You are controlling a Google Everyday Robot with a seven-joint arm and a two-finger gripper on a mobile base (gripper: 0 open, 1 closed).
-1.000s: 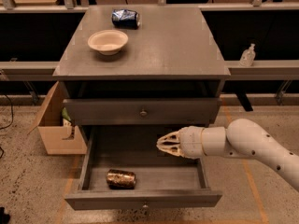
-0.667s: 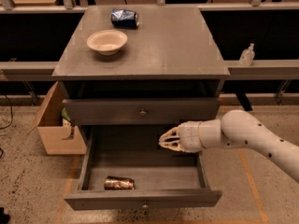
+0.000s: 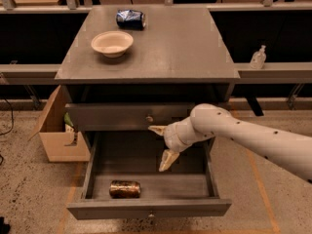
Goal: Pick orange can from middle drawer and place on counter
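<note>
The orange can [image 3: 125, 188] lies on its side in the front left of the open middle drawer [image 3: 149, 207]. My gripper [image 3: 162, 145] hangs above the drawer's middle, its fingers spread wide apart and empty, one fingertip [image 3: 157, 129] near the upper drawer front and the other pointing down into the drawer. The can is to the lower left of the gripper, apart from it. The counter [image 3: 180, 43] forms the grey top of the cabinet above.
A cream bowl [image 3: 112, 43] and a crushed blue can [image 3: 130, 19] rest on the counter's left and back. A cardboard box [image 3: 57, 130] stands on the floor to the cabinet's left. A small bottle [image 3: 258, 57] sits on the right ledge.
The arm has swung left and the gripper's fingers have opened wide over the drawer's middle. The can rolled slightly toward the drawer's front.
</note>
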